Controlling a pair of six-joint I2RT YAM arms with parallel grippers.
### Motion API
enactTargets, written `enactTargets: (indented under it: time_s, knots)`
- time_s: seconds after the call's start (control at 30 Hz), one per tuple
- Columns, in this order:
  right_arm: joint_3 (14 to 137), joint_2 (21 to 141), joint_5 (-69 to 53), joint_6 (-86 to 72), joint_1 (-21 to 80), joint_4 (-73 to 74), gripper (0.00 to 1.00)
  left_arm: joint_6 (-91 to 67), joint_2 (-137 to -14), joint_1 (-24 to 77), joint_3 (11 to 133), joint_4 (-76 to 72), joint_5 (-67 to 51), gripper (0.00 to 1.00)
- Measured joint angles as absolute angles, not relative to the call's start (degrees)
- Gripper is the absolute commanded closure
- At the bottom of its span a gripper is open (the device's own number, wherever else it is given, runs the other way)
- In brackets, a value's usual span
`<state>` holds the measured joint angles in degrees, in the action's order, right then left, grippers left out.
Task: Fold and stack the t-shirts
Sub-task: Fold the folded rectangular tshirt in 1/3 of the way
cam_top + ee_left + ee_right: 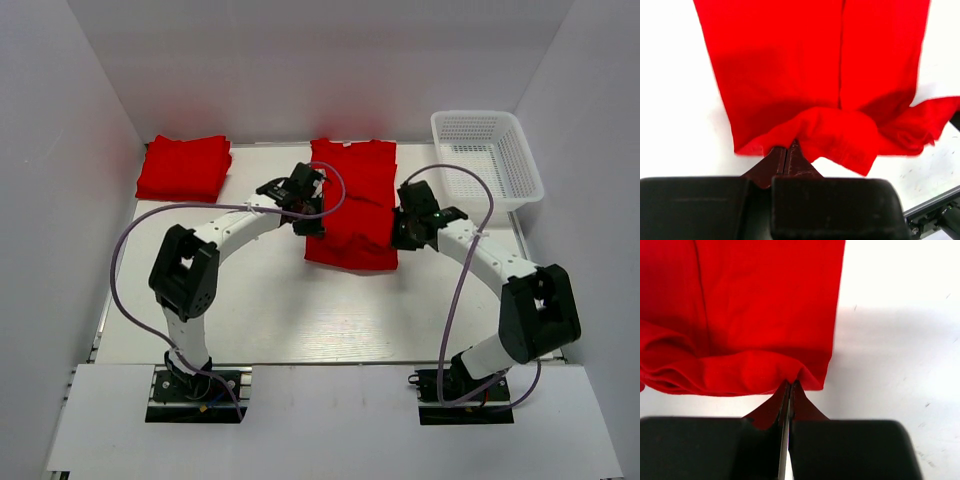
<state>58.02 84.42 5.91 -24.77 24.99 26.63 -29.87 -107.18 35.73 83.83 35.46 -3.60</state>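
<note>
Bright even overhead light, soft shadows, whites near blown out; wrist views soft, near edges blurred.

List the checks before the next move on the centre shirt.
1. Left gripper shut on centre t-shirt edge: ok.
2. Right gripper shut on same shirt's edge: ok.
3. Cloth between grips flat: not ok, bunched.
4. Folded stack apart from both arms: ok.
5. Right arm's cable clear of basket: cannot tell, they overlap from above.
</note>
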Motion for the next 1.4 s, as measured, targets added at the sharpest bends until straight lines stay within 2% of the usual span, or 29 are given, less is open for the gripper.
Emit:
enactTargets:
  time_s: [0.57,1.4]
  knots:
    - [75.0,97.4,8.4,-19.0,19.9,28.7,1.00,-24.4,-116.8,28.9,93.8,31.4,-8.7,1.00]
    - [86.4,110.6,2.7,-13.8,16.4,29.0,1.00,-20.9,-123.5,24.6,98.8,26.4,-14.2,1.00]
